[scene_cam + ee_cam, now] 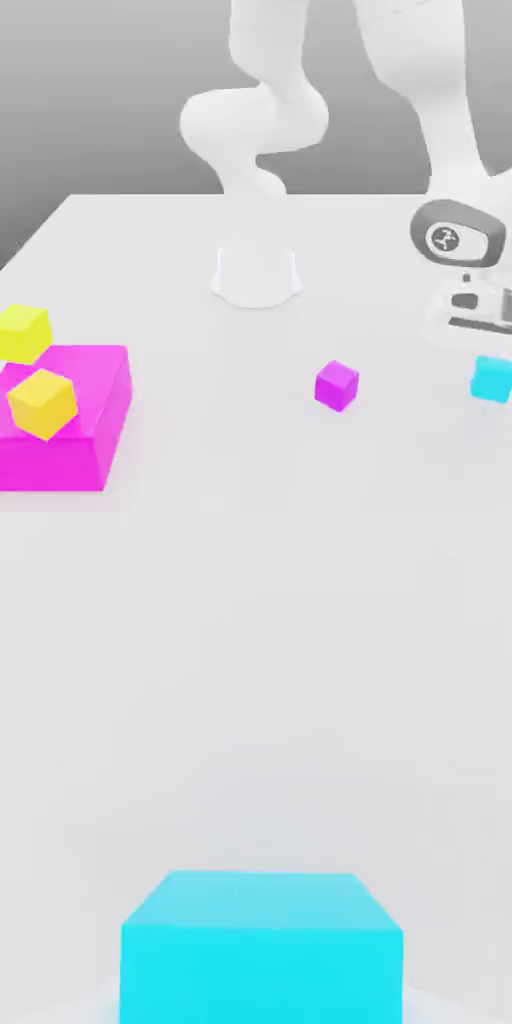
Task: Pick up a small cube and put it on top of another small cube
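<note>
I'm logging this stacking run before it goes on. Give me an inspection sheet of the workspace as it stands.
Surface: plain white tabletop, flat.
Job's things: small cyan cube near the exterior view's right edge, directly under the hand; small magenta cube apart from it, toward the exterior view's middle, nothing on top.
Clutter: large magenta block bearing a small yellow cube; second small yellow cube on the block too, near its back edge.
Grippers: gripper open, just above the cyan cube; no hold yet.
Cables: nothing seen.
Surroundings: grey backdrop; white arm base.
</note>
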You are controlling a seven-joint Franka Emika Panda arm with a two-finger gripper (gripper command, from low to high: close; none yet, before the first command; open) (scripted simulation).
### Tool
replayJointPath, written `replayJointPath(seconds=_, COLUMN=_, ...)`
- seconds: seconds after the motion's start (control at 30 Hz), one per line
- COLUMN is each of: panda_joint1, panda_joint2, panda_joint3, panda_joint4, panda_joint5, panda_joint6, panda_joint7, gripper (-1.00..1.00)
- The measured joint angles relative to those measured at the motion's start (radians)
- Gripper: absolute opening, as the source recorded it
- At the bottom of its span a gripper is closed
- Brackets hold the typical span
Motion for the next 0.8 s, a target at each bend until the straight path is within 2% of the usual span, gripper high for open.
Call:
replayJointPath(seconds=0.4, panda_joint1=-0.273, panda_joint2=-0.151, panda_joint3=-0.298, panda_joint4=0.057, panda_joint5=0.164, panda_joint6=-0.178, panda_joint7=0.328, gripper=-1.00)
replayJointPath(seconds=0.67, panda_joint1=-0.608, panda_joint2=-0.239, panda_joint3=-0.479, panda_joint4=0.112, panda_joint5=0.264, panda_joint6=-0.308, panda_joint7=0.590, gripper=-1.00)
replayJointPath(seconds=0.77, panda_joint1=-0.681, panda_joint2=-0.173, panda_joint3=-0.517, panda_joint4=0.134, panda_joint5=0.311, panda_joint6=-0.262, panda_joint7=0.697, gripper=-1.00)
replayJointPath(seconds=0.8, panda_joint1=-0.682, panda_joint2=-0.150, panda_joint3=-0.519, panda_joint4=0.132, panda_joint5=0.317, panda_joint6=-0.237, panda_joint7=0.708, gripper=1.00)
